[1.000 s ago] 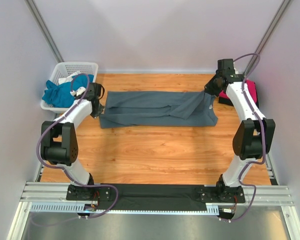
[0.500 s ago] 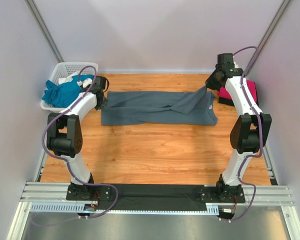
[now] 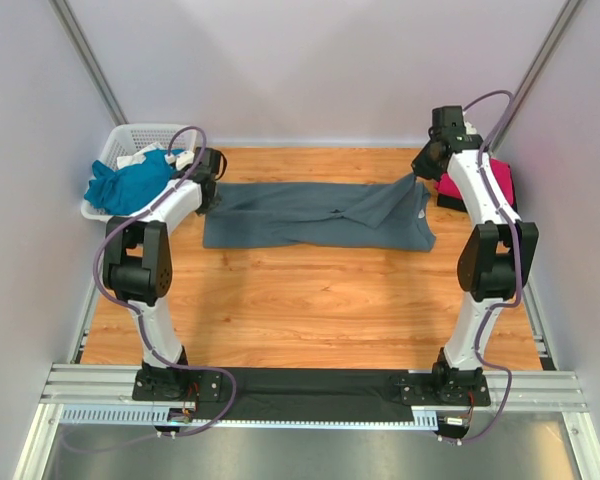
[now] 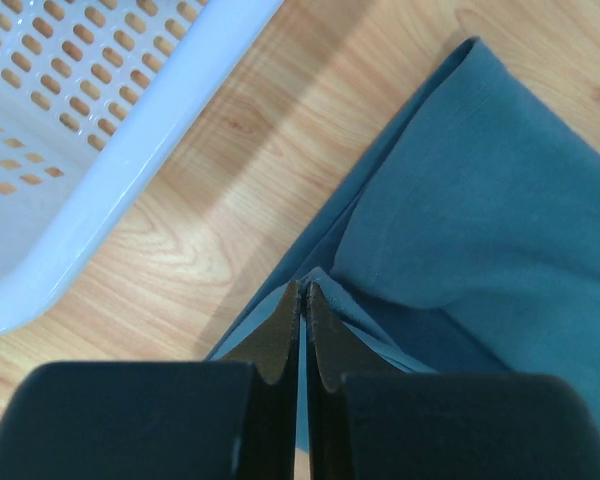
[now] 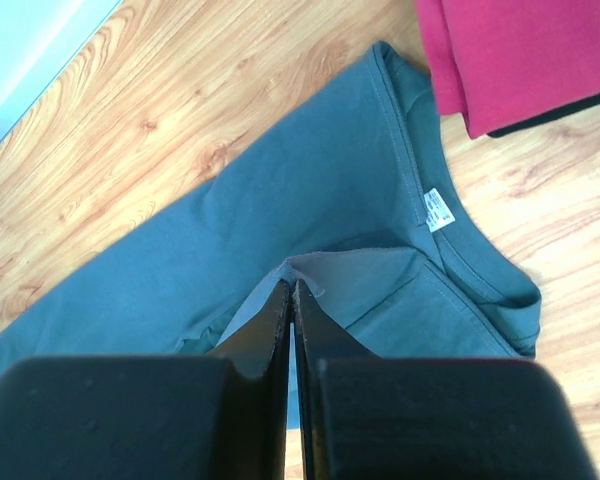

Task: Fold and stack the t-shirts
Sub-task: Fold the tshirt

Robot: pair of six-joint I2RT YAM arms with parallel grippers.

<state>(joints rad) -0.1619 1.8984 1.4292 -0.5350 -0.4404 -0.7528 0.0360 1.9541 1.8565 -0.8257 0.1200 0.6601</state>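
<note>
A dark slate-grey t-shirt (image 3: 315, 215) lies as a long band across the far half of the wooden table. My left gripper (image 3: 212, 190) is shut on its left end, with fabric pinched between the fingertips (image 4: 302, 295). At the right end my right gripper (image 3: 420, 172) is shut on a lifted fold of the same grey t-shirt (image 5: 310, 200), near the collar and its white label. A magenta-pink t-shirt (image 3: 480, 185) lies folded at the far right, partly behind the right arm. The teal-blue t-shirt (image 3: 130, 182) sits crumpled in the basket.
A white lattice basket (image 3: 140, 140) stands at the far left corner, close to the left gripper, and its wall (image 4: 100, 150) fills the upper left of the left wrist view. Grey walls enclose the table on three sides. Both arm bases stand at the near edge.
The left gripper has carried the grey t-shirt's left end slightly toward the far edge. The left gripper moved a short way toward the shirt's back left corner, and the shirt's left end has flattened.
</note>
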